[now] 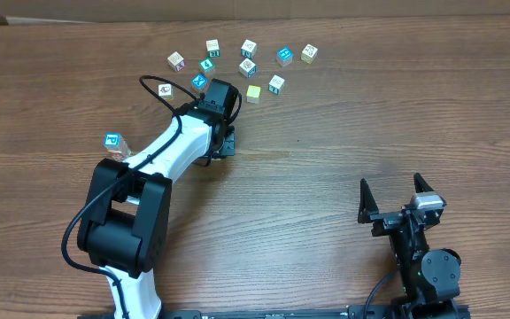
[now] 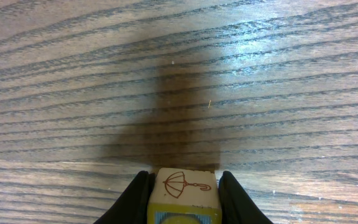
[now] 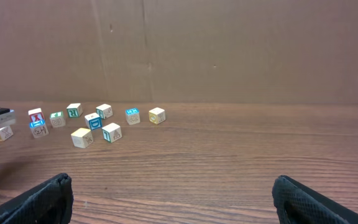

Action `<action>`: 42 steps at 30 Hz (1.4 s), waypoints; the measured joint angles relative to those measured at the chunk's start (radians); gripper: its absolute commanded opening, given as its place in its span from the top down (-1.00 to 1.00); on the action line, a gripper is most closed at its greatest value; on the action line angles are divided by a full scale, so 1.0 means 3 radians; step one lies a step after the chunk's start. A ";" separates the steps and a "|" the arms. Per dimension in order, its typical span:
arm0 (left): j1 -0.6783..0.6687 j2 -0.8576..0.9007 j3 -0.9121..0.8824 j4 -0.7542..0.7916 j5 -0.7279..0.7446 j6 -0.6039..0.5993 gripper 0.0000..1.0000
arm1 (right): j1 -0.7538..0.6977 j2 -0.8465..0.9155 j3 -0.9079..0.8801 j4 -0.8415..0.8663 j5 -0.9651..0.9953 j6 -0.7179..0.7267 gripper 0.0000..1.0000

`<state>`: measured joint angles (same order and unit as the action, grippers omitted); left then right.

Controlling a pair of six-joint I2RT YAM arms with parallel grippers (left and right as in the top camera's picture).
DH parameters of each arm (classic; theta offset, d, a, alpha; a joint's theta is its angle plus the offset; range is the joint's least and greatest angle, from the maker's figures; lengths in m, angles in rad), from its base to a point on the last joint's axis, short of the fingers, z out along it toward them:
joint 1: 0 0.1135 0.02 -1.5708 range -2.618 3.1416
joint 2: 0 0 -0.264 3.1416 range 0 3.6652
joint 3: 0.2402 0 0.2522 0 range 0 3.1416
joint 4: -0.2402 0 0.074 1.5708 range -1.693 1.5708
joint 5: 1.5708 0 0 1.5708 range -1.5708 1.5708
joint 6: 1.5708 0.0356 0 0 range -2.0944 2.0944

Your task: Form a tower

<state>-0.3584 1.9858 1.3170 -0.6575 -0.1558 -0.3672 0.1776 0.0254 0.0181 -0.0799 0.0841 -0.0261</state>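
Observation:
The tower (image 1: pixel 113 144) stands left of the white left arm as a narrow stack with tan sides and a blue-and-white top face. My left gripper (image 1: pixel 226 142) hangs over bare table to the right of it, below the loose cubes. In the left wrist view the left gripper (image 2: pixel 184 194) is shut on a small wooden cube (image 2: pixel 185 185) with a red umbrella drawing and a yellow face below; the arm hides this cube from overhead. My right gripper (image 1: pixel 398 197) stands open near the front right, and in its own view the right gripper (image 3: pixel 176 202) has nothing between its fingers.
Several loose picture cubes (image 1: pixel 247 67) lie scattered at the back, among them a yellow cube (image 1: pixel 253 91) and a blue cube (image 1: pixel 284 56); the same cluster of cubes (image 3: pixel 92 121) shows in the right wrist view. A cardboard wall (image 3: pixel 229 50) stands behind the table.

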 measured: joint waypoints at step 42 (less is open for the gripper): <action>0.0000 0.0000 0.0000 -0.0001 0.0001 0.0000 0.23 | -0.0001 0.0000 0.0000 0.0000 0.0001 0.0000 -1.00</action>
<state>-0.3584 1.9858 1.3170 -0.6579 -0.1555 -0.3672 0.1772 0.0254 0.0181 -0.0799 0.0845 -0.0261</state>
